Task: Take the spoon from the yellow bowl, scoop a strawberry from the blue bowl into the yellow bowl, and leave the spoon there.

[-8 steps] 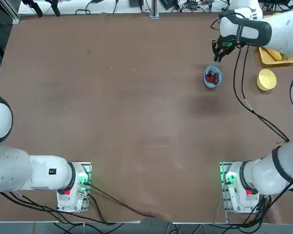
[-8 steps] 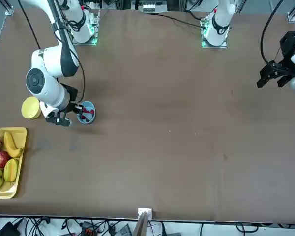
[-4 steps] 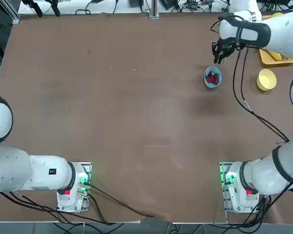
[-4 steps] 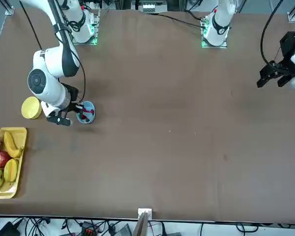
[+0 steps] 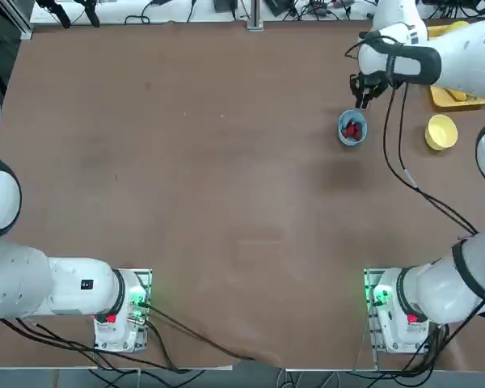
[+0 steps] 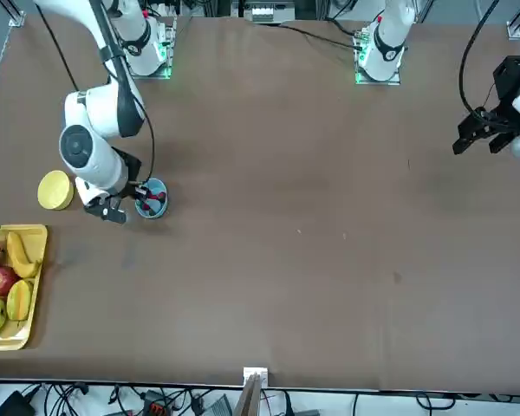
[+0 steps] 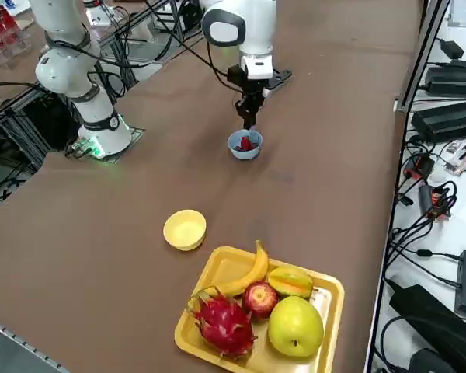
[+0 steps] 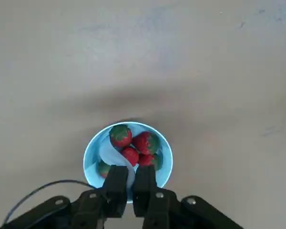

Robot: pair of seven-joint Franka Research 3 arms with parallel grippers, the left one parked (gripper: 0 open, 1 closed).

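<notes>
Blue bowl: your small round light-blue bowl [image 5: 352,129] sits on the brown tabletop [image 5: 226,178], strawberries [image 8: 136,145] piled inside.
Spoon: the small pale blue-white plastic spoon [image 8: 113,155] is down in that bowl, its scoop against the berries, angled to dig one out.
End effector: your right end effector [image 8: 128,183] hangs right over the bowl's edge, fingers clamped tight on the spoon handle.
Yellow bowl: the small round plain yellow bowl [image 5: 441,132] waits empty, well apart to the right – that's your drop spot.

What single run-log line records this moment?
right gripper: shut on spoon | spoon bowl: in blue bowl among strawberries | yellow bowl: empty
</notes>
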